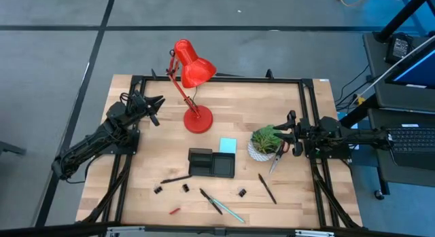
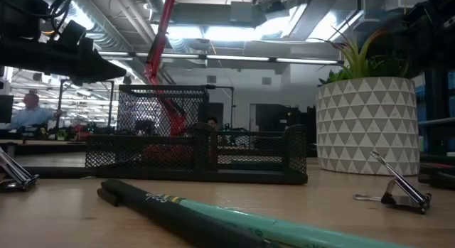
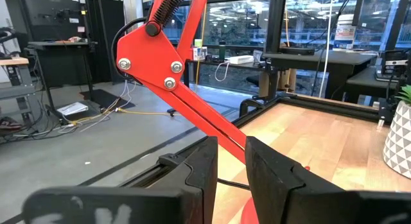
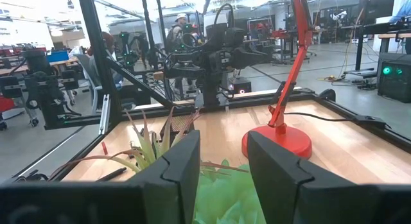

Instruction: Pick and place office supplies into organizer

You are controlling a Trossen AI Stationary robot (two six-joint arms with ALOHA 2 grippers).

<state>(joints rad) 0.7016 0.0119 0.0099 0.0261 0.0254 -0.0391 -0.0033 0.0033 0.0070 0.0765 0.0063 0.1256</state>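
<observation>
Our right gripper point(image 1: 291, 137) hangs just above the plant point(image 1: 265, 138) at the table's right edge, jaws parted and empty; the left gripper point(image 1: 155, 106), narrowly open and holding nothing, waits at the far left near the red lamp point(image 1: 194, 94). Both look parked clear of the work. The organizer point(image 1: 211, 162) sits mid-table, with pens point(image 1: 219, 204) and clips point(image 1: 185, 188) loose along the near side.

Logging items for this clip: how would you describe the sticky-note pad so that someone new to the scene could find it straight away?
Start at the red desk lamp at the back of the wooden table, then look toward the front from its round base to the black organizer. The sticky-note pad lies flat at the organizer's back right corner, left of the white plant pot. It is the only light blue square there.
</observation>
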